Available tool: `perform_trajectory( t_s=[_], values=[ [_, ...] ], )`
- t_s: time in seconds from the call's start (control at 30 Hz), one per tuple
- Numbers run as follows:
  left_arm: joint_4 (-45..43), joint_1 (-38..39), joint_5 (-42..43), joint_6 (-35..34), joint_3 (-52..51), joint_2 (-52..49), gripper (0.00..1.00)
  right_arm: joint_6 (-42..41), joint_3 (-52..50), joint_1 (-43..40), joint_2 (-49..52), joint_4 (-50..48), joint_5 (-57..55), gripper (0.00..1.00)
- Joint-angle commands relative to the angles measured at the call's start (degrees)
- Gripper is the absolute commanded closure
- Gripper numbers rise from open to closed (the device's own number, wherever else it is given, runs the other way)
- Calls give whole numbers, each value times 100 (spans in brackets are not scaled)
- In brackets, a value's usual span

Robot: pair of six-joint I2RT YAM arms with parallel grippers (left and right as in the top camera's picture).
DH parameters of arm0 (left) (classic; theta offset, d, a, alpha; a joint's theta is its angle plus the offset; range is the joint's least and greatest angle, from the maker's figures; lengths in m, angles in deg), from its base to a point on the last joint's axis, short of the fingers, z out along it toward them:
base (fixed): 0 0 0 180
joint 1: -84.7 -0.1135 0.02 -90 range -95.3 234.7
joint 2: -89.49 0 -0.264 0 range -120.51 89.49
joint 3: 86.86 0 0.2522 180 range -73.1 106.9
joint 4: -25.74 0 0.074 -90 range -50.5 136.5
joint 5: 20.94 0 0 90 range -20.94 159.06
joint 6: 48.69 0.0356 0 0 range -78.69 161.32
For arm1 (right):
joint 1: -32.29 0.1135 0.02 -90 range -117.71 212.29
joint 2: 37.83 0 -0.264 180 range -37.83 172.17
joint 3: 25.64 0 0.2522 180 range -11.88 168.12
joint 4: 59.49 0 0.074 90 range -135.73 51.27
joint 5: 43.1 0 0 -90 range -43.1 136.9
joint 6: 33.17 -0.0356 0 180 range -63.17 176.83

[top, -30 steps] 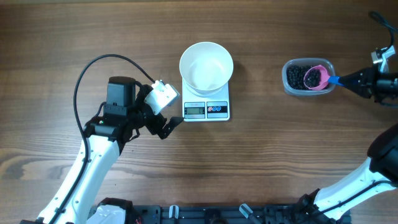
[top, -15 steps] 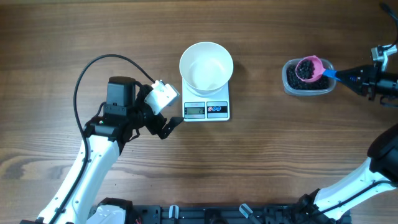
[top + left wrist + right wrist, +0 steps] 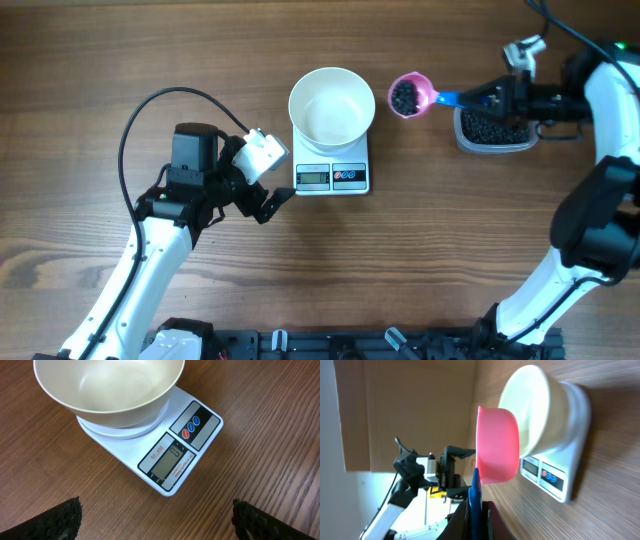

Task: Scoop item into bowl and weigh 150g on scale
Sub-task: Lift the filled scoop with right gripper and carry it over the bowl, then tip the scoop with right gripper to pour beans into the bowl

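Observation:
The white bowl [image 3: 332, 105] [image 3: 107, 390] [image 3: 530, 410] stands on the scale [image 3: 332, 175] [image 3: 192, 435] [image 3: 565, 475], and what shows of its inside is bare. My right gripper [image 3: 487, 98] [image 3: 476, 510] is shut on the blue handle of a pink scoop [image 3: 409, 96] [image 3: 497, 445]. The scoop carries black beads, the item [image 3: 405, 96], and hangs just right of the bowl's rim. More beads fill a clear tub [image 3: 490, 130] under the right gripper. My left gripper [image 3: 262, 182] [image 3: 157, 520] stands open and holds nothing, left of the scale.
A black cable [image 3: 150, 110] loops above the left arm. The right arm [image 3: 605, 150] reaches in from the right edge. Bare wooden table [image 3: 420, 250] lies in front of the scale.
The right gripper has lifted the loaded scoop out of the tub and carried it left, close to the bowl. The left arm has not moved.

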Motion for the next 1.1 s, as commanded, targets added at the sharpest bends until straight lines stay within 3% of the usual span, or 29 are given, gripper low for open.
perform_trajectory(
  t_s=[0.0,0.07,0.2,0.43,0.67,1.07],
  values=[
    [-13,-22,7,-37,-35,-15,0,-251,455,413,72,0,354,95],
    [-13,-22,7,-37,-35,-15,0,-461,614,629,37,-81,286,95],
    [-13,-22,7,-37,-35,-15,0,-1952,686,1191,-203,-1152,-540,95],
    [-13,-22,7,-37,-35,-15,0,-3591,686,2002,-455,-2518,-2076,96],
    [-13,-22,7,-37,-35,-15,0,-3963,949,2809,-529,-2929,-3783,96],
    [-13,-22,7,-37,-35,-15,0,-3943,1631,4197,-634,-2695,-6996,95]
  ],
)
